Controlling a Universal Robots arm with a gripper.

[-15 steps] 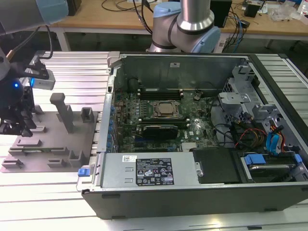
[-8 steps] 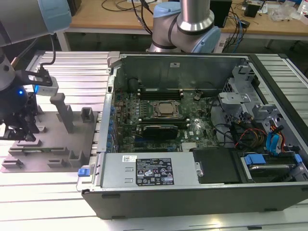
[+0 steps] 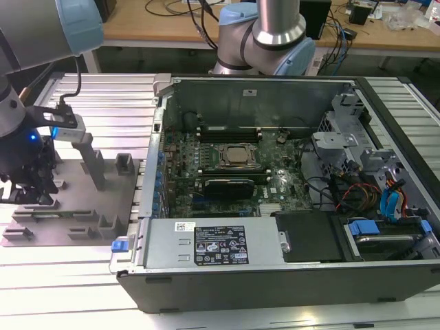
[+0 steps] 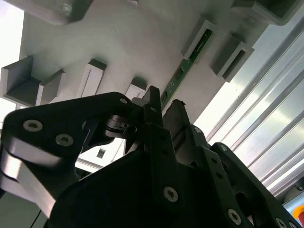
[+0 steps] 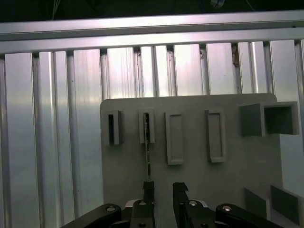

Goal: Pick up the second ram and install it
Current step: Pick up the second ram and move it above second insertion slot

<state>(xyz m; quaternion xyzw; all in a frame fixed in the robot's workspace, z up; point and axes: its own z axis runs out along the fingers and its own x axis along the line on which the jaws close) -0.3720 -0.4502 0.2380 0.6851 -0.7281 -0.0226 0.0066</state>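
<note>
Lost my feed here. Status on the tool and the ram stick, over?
Tool open, low over the gray plate. Ram stick on edge in its slot, near end at the fingertips, not gripped. Nothing in the way.

Matt plastic plate [image 5: 123,175], shiny metal table [image 5: 57,118]

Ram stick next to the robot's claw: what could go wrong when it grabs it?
Two risks. In the first wrist view the ram stick lines up with one finger of the open gripper, not the gap, so that finger could bump its thin edge. The stick also stands on edge in a slot of the gray plate, so a crooked grip might tilt or jam it.
</note>
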